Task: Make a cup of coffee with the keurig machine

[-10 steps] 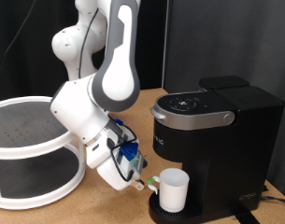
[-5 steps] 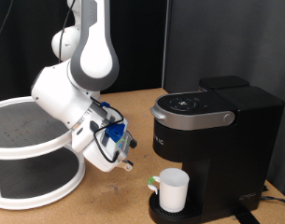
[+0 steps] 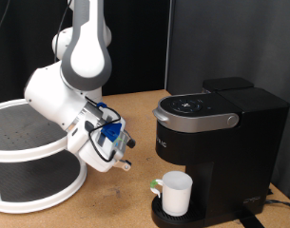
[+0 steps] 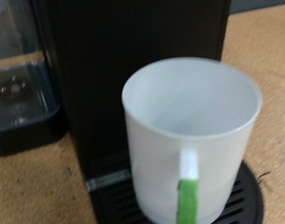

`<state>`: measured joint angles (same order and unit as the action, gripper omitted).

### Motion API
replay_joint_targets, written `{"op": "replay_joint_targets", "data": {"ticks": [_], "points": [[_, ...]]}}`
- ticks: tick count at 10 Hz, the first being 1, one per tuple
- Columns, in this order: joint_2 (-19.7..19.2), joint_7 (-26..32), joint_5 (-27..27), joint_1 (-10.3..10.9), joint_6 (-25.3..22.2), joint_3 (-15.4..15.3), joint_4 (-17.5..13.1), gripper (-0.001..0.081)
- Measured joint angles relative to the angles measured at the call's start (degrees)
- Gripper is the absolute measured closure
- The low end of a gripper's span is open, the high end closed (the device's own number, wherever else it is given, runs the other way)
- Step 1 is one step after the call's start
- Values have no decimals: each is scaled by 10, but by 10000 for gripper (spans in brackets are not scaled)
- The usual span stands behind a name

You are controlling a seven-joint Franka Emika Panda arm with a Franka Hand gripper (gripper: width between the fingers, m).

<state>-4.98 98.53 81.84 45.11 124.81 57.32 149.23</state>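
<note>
Cup [image 3: 175,195] is placed: upright on the keurig machine [image 3: 219,152] drip base, under the spout. My jaws hold nothing, apart from it at exterior view's left; opening unclear. Lid shut, brew not visibly started.

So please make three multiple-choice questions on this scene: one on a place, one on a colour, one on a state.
1. Where does the cup stand?
A. on the keurig machine's drip base
B. on the white round shelf
C. between the gripper's fingers

2. What colour is the stripe on the cup's handle in the wrist view?
A. red
B. green
C. blue

3. What is inside the cup?
A. dark coffee
B. a spoon
C. nothing

Answers: 1 A, its base rests on the slotted drip base; 2 B, a green strip runs down the handle; 3 C, the wrist view shows a bare white inside.
</note>
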Motion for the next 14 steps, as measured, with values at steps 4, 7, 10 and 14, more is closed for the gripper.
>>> {"op": "replay_joint_targets", "data": {"ticks": [4, 7, 10, 14], "points": [[103, -34, -63, -31, -6, 19, 5, 3], [188, -83, -112, -58, 16, 2, 6, 3], [249, -143, -169, -92, 20, -29, 7, 3], [312, -201, -203, -125, 16, -68, 8, 3]]}}
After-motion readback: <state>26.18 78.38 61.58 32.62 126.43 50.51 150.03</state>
